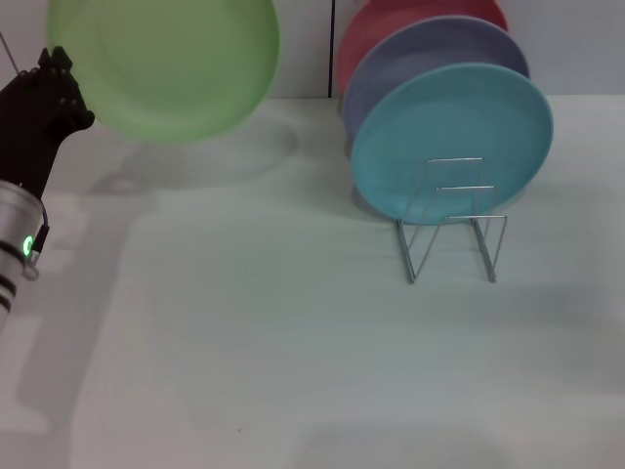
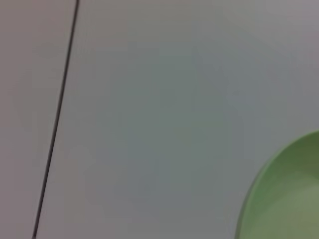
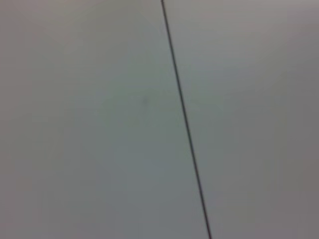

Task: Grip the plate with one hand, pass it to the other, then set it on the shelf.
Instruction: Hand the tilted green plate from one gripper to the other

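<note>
Left gripper [image 1: 61, 73] grasping plate [image 1: 164, 63] by edge, held aloft, well apart from shelf [image 1: 452, 217]. Right gripper unseen.

the left arm rises along the left edge of the head view, its silver wrist section with a lit green light low down and the black forearm reaching up and away from the robot. its left tool [image 1: 61, 73] sits at the top left, pressed against the edge of the plate [image 1: 164, 63] that it holds raised and tilted. the right arm does not show in the head view.
</note>
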`<state>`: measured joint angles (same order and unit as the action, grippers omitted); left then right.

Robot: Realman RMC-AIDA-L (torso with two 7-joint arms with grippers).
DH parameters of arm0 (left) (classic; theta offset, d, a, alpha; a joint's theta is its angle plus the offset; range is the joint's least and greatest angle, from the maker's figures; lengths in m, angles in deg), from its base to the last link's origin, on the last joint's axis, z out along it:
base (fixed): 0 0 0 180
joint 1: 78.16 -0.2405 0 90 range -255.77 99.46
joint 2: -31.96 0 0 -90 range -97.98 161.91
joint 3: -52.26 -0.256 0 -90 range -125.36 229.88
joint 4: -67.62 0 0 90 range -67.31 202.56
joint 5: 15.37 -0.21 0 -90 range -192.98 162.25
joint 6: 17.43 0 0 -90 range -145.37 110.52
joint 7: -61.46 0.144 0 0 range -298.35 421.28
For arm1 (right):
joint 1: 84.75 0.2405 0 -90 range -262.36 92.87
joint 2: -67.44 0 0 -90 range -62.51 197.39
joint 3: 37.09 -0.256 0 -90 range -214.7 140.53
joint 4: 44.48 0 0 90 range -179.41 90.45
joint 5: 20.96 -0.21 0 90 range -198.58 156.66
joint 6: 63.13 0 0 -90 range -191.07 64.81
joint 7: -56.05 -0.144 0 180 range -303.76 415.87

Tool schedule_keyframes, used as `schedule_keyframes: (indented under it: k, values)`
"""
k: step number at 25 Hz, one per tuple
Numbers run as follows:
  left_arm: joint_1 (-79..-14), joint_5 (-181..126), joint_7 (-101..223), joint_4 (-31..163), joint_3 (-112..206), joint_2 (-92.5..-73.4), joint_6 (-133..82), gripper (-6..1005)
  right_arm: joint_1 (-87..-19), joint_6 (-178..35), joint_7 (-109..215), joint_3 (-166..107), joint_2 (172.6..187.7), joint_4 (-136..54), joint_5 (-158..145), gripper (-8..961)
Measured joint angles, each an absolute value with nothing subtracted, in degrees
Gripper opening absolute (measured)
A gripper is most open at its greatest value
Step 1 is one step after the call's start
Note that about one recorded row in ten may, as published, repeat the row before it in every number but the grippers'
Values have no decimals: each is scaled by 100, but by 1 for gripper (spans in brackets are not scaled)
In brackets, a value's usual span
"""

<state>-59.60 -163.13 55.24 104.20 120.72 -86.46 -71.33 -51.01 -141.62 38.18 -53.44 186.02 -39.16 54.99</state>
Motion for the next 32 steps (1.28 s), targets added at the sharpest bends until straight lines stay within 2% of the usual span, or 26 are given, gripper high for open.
schedule_keyframes:
  k: [5, 12, 23, 32]
  values:
    - [-5466, -16296, 4697, 8958, 11856, -8699, -8524, 32, -5367, -14495, 3810, -4951, 18640, -4127, 5508, 543]
    - [-5589, -15747, 5083, 8892, 11226, -8722, -8752, 32, -5779, -15175, 3815, -3902, 18653, -4662, 5516, 543]
    - [-5650, -15382, 5368, 8929, 10849, -8721, -8784, 32, -5831, -15434, 4984, -3406, 18669, -6012, 5796, 525]
    - [-5698, -15328, 5374, 8966, 10859, -8721, -8797, 33, -5561, -15392, 5562, -3468, 18670, -7082, 6457, 521]
